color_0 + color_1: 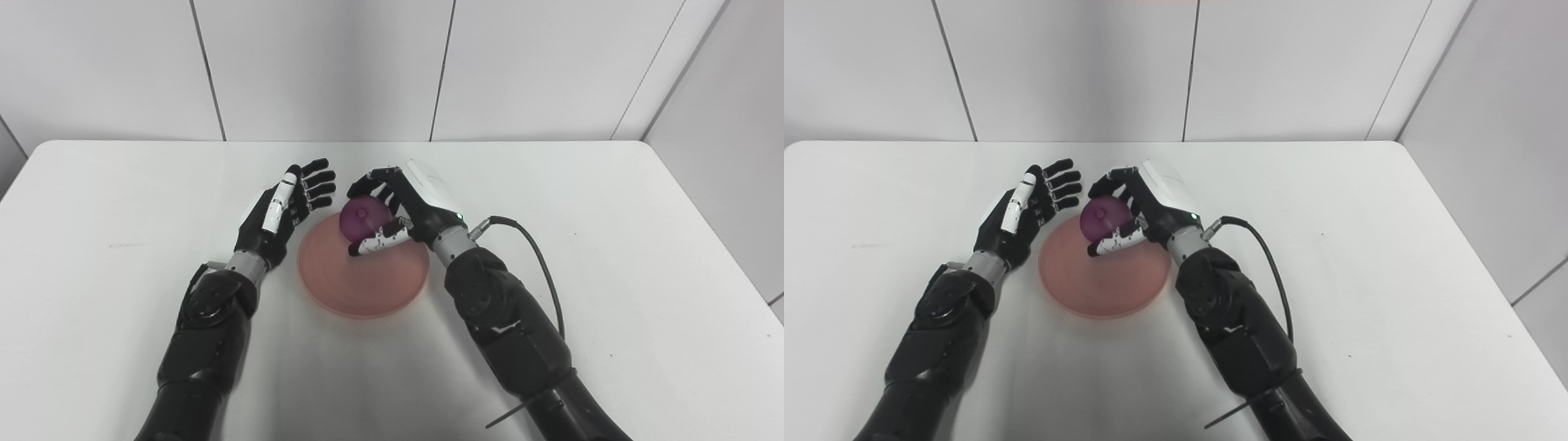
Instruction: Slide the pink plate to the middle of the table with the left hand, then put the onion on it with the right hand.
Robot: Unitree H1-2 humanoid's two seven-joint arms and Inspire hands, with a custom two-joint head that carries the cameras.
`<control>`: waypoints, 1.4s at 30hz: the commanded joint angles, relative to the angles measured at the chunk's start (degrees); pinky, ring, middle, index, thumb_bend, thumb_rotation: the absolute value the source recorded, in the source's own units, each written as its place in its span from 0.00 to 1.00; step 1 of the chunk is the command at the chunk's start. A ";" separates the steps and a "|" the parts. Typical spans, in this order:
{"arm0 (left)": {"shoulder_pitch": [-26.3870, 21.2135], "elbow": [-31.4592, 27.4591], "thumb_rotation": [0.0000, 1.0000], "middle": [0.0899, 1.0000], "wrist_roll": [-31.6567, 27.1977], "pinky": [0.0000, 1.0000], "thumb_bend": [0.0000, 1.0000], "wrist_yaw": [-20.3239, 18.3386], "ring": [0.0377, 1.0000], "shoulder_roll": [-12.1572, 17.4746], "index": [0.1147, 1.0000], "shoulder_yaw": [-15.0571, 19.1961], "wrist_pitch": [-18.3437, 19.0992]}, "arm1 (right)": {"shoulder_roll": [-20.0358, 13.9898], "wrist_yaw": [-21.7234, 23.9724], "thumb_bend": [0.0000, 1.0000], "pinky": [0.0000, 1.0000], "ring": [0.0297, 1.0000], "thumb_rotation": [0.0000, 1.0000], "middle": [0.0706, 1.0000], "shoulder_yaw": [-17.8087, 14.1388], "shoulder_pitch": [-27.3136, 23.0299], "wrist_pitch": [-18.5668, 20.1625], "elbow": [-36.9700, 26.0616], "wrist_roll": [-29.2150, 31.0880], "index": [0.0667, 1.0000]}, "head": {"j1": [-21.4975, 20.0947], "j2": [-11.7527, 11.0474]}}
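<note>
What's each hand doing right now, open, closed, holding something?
Left hand: open, fingers spread, holding nothing, beside the pink plate.
Right hand: shut on the purple onion, over the plate's far edge.
</note>
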 commanded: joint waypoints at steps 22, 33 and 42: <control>-0.10 3.07 1.00 0.80 -0.14 0.79 0.43 1.12 0.81 -0.60 0.76 0.52 -1.34 | 0.04 -2.67 0.52 0.38 0.45 0.14 0.53 1.43 0.40 -6.13 2.80 0.26 0.45 | 0.36 0.21; 0.23 1.92 1.00 0.79 -0.35 0.79 0.42 1.26 0.80 -0.99 0.76 0.48 -0.58 | -0.10 -2.73 0.52 0.38 0.46 0.14 0.55 1.96 0.44 -5.99 2.66 -0.26 0.45 | 0.31 0.20; 0.14 2.28 1.00 0.79 -0.17 0.79 0.42 1.56 0.80 -0.99 0.75 0.48 -0.30 | -0.21 -1.47 0.94 0.20 0.26 0.16 0.33 2.48 0.49 -3.64 1.43 -1.87 0.63 | 0.26 0.23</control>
